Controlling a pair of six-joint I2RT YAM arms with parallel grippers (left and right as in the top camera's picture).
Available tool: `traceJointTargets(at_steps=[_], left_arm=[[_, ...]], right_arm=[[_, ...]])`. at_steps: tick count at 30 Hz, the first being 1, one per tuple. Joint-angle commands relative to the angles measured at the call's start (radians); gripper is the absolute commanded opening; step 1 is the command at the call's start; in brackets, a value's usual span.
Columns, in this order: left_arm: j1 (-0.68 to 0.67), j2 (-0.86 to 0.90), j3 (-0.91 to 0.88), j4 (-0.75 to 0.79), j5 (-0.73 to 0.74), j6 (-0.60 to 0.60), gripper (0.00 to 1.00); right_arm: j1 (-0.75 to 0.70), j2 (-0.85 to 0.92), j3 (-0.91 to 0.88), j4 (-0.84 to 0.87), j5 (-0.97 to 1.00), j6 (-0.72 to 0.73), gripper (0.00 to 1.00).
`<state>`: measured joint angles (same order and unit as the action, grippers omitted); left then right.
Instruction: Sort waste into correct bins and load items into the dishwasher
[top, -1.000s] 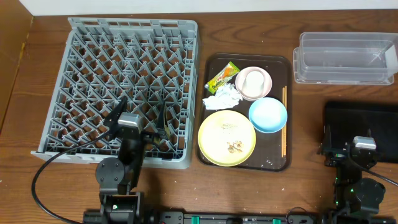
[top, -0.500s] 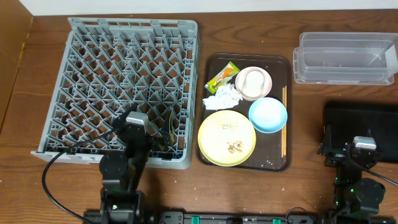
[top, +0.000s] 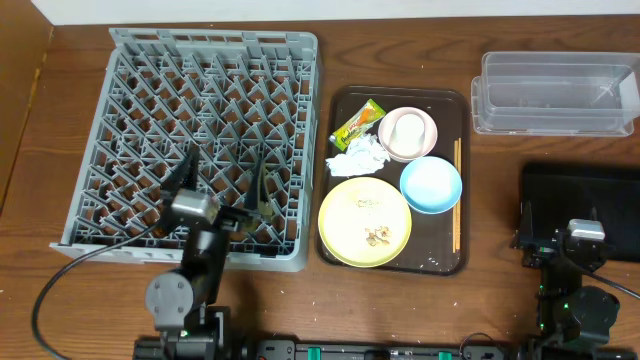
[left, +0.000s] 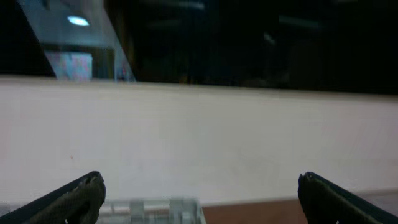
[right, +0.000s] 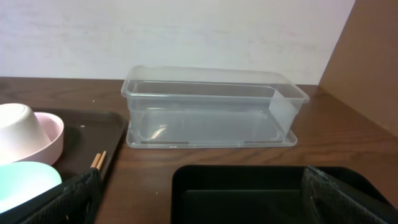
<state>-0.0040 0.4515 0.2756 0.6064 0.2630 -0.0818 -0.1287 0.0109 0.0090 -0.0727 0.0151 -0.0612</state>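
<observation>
Grey rack (top: 200, 80) sits under the left claw (top: 225, 168), jaws spread wide, holding nothing. White tissue (top: 358, 155) lies to its right on the brown tray (top: 450, 108), mid-worktop (top: 400, 310), nearer this arm. Right claw (right: 200, 180), front-right corner, looks open too, though the overhead view hardly shows it.

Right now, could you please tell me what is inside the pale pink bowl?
A small white cup sits inside the pink bowl. The bowl's floor beneath the cup is covered and cannot be seen.
</observation>
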Motion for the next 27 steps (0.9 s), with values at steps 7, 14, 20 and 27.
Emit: traceJointTargets(at_steps=[7, 14, 20, 27], left_arm=[[0.001, -0.005, 0.020, 0.061, -0.221, -0.012, 1.00], [0.001, -0.005, 0.020, 0.061, -0.569, 0.002, 1.00], [0.001, -0.004, 0.020, 0.061, -0.572, 0.002, 1.00], [0.001, -0.004, 0.020, -0.001, -0.672, 0.002, 1.00]], right_arm=[[0.005, -0.004, -0.004, -0.002, -0.004, 0.008, 0.99], [0.005, -0.004, -0.004, 0.001, -0.004, 0.008, 0.99], [0.005, -0.004, -0.004, 0.201, -0.238, 0.249, 0.99], [0.005, -0.004, -0.003, 0.320, -0.344, 0.262, 0.99]])
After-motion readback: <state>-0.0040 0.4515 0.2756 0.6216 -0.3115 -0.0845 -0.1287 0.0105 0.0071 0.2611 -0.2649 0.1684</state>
